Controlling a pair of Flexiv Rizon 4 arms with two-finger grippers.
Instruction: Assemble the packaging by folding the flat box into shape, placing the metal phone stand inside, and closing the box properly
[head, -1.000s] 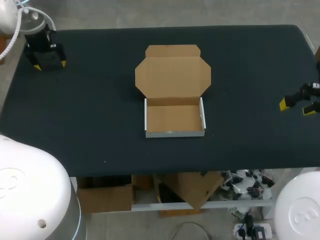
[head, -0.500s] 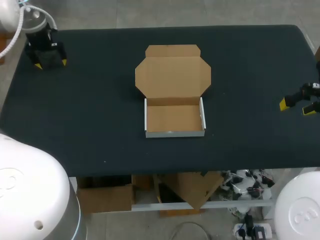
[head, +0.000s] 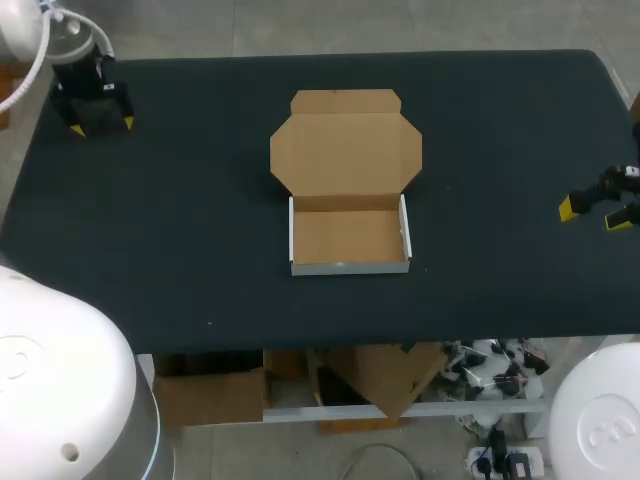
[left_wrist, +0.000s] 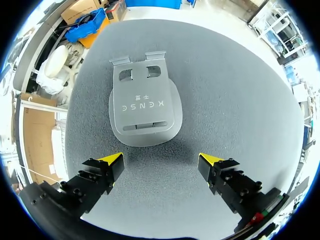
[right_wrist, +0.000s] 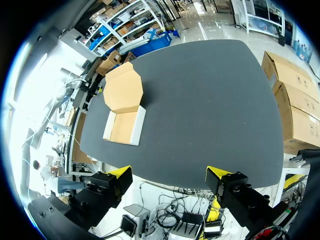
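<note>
Directly ahead of the left gripper (left_wrist: 161, 161), jaws spread wide, the grey phone stand (left_wrist: 145, 107) lies flat near the table's (head: 180, 250) far left corner, long axis pointing away from the fingers. The folded box (head: 350, 237) sits open mid-table; the right gripper (right_wrist: 170, 175), also spread, is well apart.

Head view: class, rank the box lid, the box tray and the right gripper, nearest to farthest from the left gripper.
From the left gripper:
1. Lid, open flat, centre, farther back.
2. Tray, centre, in front of the lid.
3. Right gripper, far right.
</note>
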